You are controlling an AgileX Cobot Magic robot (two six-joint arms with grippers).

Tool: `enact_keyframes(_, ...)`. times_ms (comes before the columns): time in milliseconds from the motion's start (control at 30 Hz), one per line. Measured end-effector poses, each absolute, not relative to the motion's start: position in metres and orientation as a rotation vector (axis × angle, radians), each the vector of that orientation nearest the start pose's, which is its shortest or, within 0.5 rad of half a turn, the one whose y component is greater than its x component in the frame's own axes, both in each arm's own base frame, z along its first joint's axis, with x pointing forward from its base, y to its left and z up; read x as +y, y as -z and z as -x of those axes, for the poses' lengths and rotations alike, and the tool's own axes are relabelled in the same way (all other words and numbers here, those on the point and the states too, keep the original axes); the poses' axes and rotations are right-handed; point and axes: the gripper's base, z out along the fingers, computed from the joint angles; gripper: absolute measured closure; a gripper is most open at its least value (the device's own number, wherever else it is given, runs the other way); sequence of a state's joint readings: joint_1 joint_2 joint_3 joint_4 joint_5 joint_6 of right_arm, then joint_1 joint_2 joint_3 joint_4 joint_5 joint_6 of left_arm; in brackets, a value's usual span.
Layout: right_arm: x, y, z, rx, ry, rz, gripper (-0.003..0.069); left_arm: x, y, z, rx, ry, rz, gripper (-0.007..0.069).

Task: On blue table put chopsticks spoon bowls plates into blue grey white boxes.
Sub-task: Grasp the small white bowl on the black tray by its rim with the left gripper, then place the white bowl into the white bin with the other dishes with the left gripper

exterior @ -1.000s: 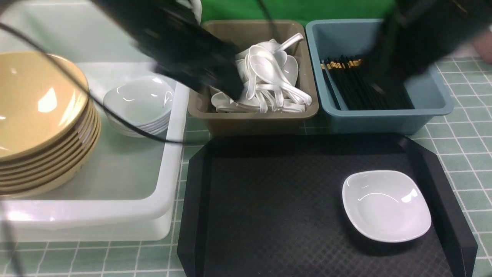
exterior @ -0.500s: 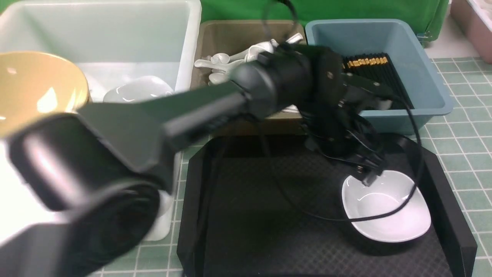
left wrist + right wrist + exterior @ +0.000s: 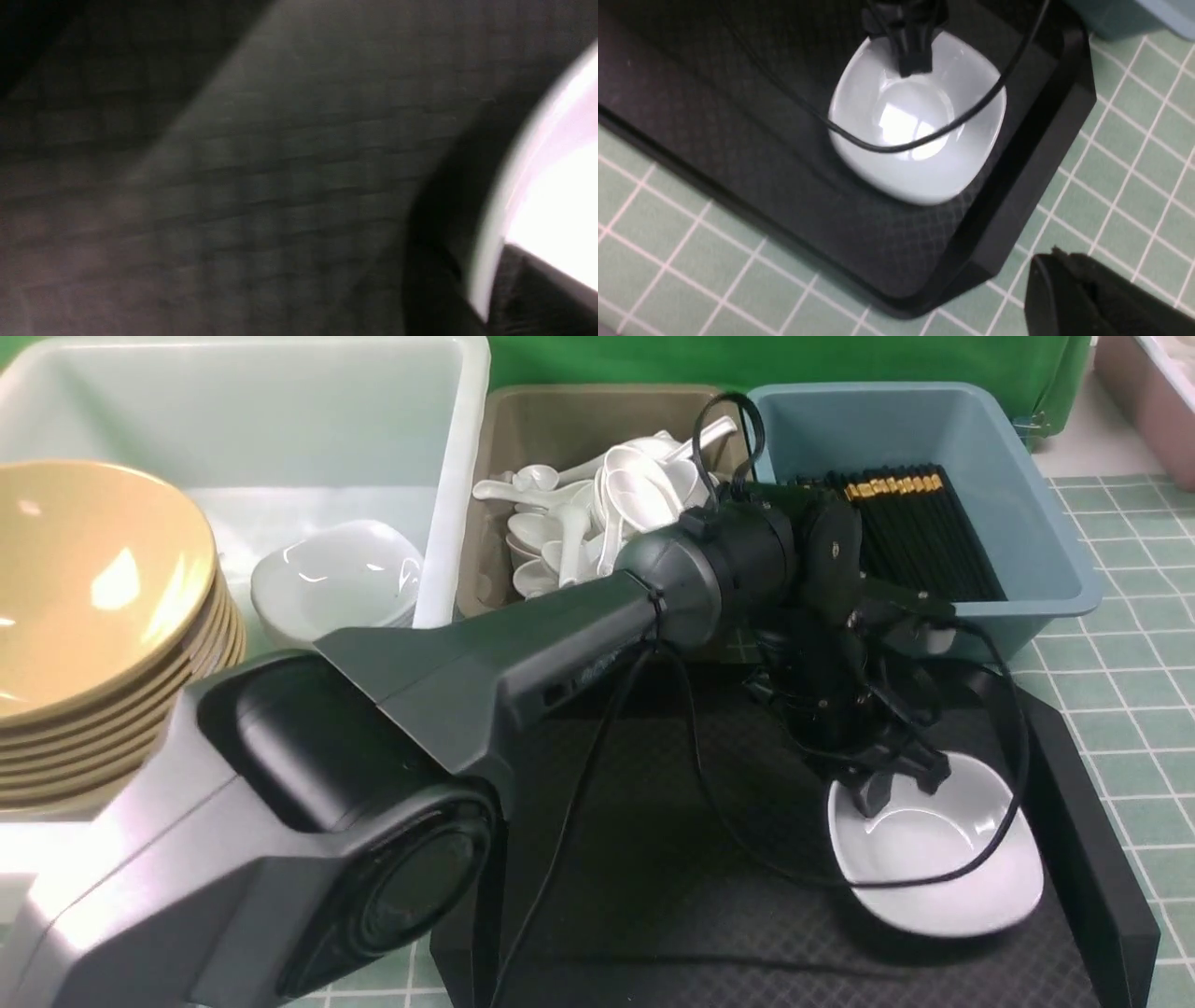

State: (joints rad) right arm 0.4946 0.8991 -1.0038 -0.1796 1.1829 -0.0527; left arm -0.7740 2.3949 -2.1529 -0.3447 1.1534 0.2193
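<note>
A white plate [image 3: 943, 868] lies at the right of the black tray [image 3: 653, 896]. My left gripper [image 3: 887, 786] reaches across from the left and stands on the plate's far-left rim, one finger inside the dip and one outside, shut on the rim. The left wrist view shows the white rim [image 3: 486, 261] pinched between dark fingers. The right wrist view shows the plate [image 3: 920, 140] from above. My right gripper [image 3: 1052, 256] hovers over the blue table [image 3: 1111, 154] beside the tray corner, shut and empty. It is out of the front view.
The white tub [image 3: 448, 476] at left holds stacked tan bowls [image 3: 93, 616] and white plates [image 3: 336, 579]. The grey-brown bin [image 3: 523, 429] holds spoons [image 3: 635, 485]. The blue bin [image 3: 1046, 551] holds chopsticks [image 3: 915, 523]. A cable [image 3: 990, 859] loops over the plate.
Both arms were over the back bins a second ago. The left arm swung down to the plate and closed on its rim. The right arm left the front view.
</note>
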Motion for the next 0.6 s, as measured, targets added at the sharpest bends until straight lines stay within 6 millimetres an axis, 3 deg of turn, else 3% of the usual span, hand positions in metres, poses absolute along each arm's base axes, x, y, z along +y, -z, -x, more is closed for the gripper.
enact_keyframes(100, 0.06, -0.362, -0.139, 2.42, 0.042, 0.711, 0.061, -0.366, -0.216, -0.347, 2.592, 0.551, -1.306, 0.0611)
enact_keyframes(167, 0.066, -0.366, -0.144, 2.402, -0.006, 0.739, 0.061, -0.344, -0.264, -0.358, 2.5, 0.527, -1.246, 0.0619)
enact_keyframes(200, 0.067, -0.367, -0.145, 2.399, -0.01, 0.747, 0.061, -0.341, -0.269, -0.36, 2.496, 0.525, -1.232, 0.0619)
enact_keyframes(233, 0.076, -0.373, -0.151, 2.373, -0.063, 0.788, 0.061, -0.317, -0.307, -0.366, 2.429, 0.519, -1.16, 0.0619)
enact_keyframes(267, 0.082, -0.376, -0.157, 2.361, -0.103, 0.822, 0.061, -0.299, -0.332, -0.368, 2.391, 0.512, -1.108, 0.0619)
enact_keyframes(333, 0.088, -0.383, -0.162, 2.339, -0.14, 0.847, 0.061, -0.28, -0.357, -0.368, 2.353, 0.5, -1.059, 0.0619)
enact_keyframes(367, 0.096, -0.388, -0.169, 2.322, -0.183, 0.879, 0.061, -0.256, -0.38, -0.37, 2.322, 0.474, -0.996, 0.0619)
enact_keyframes(400, 0.098, -0.389, -0.17, 2.317, -0.191, 0.884, 0.061, -0.251, -0.387, -0.369, 2.311, 0.468, -0.985, 0.0619)
enact_keyframes(433, 0.108, -0.396, -0.179, 2.292, -0.236, 0.921, 0.061, -0.224, -0.409, -0.369, 2.284, 0.434, -0.915, 0.0619)
enact_keyframes(500, 0.134, -0.407, -0.19, 2.236, -0.308, 1.013, 0.061, -0.186, -0.434, -0.368, 2.266, 0.389, -0.796, 0.0619)
enact_keyframes(600, 0.167, -0.415, -0.194, 2.167, -0.367, 1.135, 0.061, -0.14, -0.452, -0.364, 2.269, 0.33, -0.666, 0.0619)
